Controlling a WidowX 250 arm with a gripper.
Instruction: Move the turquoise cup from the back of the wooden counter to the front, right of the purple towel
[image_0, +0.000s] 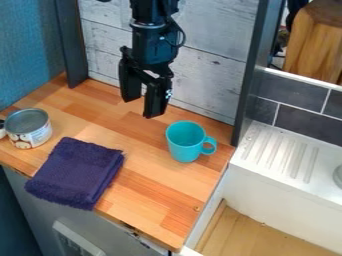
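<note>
The black gripper (143, 108) hangs over the back part of the wooden counter (150, 205), its two fingers spread apart and pointing down with nothing between them. The turquoise mug (182, 142) is the thing nearest to it, standing upright on the counter below and to the right of the fingertips in the camera view, apart from them. The mug's handle points to the right, toward the sink side. To the left of the mug, well apart from it, a folded dark purple towel (77, 172) lies flat near the counter's front edge. Just beside the towel, farther left, a can (31, 131) with a pale label and a grey top stands upright. Behind the counter is a whitewashed plank wall (207, 75). To the right, past a dark upright post (252, 85), is a white sink (284, 192) with a ridged draining area, and dark tiles (304, 120) line the wall behind it.
</note>
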